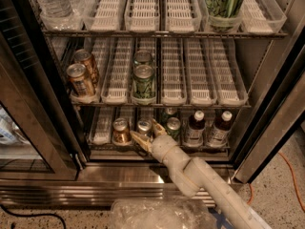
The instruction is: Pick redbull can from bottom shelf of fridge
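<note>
The fridge point(267, 123) stands open in front of me. On its bottom shelf point(102, 132) the slim silver redbull can point(144, 125) stands between a copper-brown can point(120, 130) and a green can point(173, 126). My gripper point(147, 132) reaches in from the lower right and is open. One finger point(138, 139) is at the can's front left and the other at its right, so the jaws stand around the can's lower front. I cannot tell whether they touch it.
Two dark bottles point(195, 128) stand right of the green can. The middle shelf holds copper cans point(80, 79) and green cans point(143, 81). The glass door point(28, 128) hangs open at the left. A crumpled plastic bag point(157, 213) lies in the foreground.
</note>
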### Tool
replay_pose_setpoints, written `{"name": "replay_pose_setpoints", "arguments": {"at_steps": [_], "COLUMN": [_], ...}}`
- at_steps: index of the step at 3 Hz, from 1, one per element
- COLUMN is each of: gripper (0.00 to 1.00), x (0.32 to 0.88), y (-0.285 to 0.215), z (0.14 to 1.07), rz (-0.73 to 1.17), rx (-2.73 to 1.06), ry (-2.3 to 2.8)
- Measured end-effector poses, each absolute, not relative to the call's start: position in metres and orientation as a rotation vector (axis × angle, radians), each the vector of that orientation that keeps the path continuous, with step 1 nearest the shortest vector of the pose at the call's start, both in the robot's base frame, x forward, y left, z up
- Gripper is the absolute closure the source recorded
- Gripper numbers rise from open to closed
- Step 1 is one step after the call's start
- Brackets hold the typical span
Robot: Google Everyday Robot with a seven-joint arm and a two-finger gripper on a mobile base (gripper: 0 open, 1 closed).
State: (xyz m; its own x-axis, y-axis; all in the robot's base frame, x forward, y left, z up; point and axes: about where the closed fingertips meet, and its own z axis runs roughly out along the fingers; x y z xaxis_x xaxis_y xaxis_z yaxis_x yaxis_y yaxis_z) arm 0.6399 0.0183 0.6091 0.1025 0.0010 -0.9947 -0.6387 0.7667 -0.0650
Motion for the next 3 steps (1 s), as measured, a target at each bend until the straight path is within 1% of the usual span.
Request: {"name": "replay_pose_setpoints", "arguments": {"at_steps": [1, 3], "gripper": [0.52, 0.98], "x": [0.636, 0.636], "y": [0.0255, 0.0255], "z": [0.6048, 0.605], "rz": [0.527, 0.527], "rx": [-0.583, -0.584], "ry": [1.41, 1.41]}}
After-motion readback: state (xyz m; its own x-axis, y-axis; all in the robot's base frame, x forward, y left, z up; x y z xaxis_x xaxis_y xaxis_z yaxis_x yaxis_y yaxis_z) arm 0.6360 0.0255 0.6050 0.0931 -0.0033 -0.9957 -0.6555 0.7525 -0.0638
